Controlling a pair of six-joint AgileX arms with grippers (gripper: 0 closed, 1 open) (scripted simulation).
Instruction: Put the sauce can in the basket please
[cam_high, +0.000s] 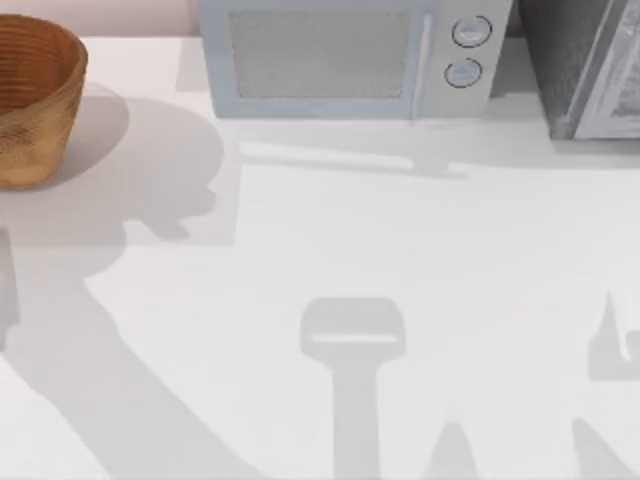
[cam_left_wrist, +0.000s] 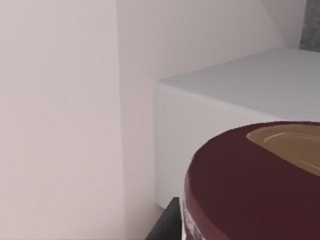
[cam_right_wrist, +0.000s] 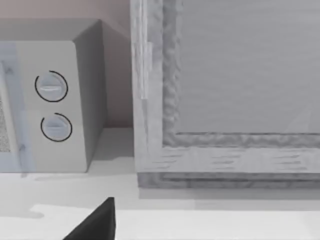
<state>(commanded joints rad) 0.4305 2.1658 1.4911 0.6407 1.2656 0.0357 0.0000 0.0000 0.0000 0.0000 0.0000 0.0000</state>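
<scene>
The sauce can (cam_left_wrist: 250, 185) sits very close to the left wrist camera, showing its dark red rim and brown top. It hangs level with the top of the microwave, and one dark finger (cam_left_wrist: 167, 222) of my left gripper lies against its side, so the gripper is shut on it. The basket (cam_high: 30, 100), tan woven wicker with a wide mouth, stands at the table's far left back corner. In the right wrist view a dark fingertip (cam_right_wrist: 95, 225) of my right gripper hangs above the table in front of the microwave's knobs.
A pale microwave (cam_high: 350, 60) stands at the back middle of the table, its two knobs (cam_right_wrist: 52, 107) on its right end. A grey framed cabinet (cam_high: 590, 70) stands at the back right. Arm shadows fall across the white tabletop (cam_high: 400, 230).
</scene>
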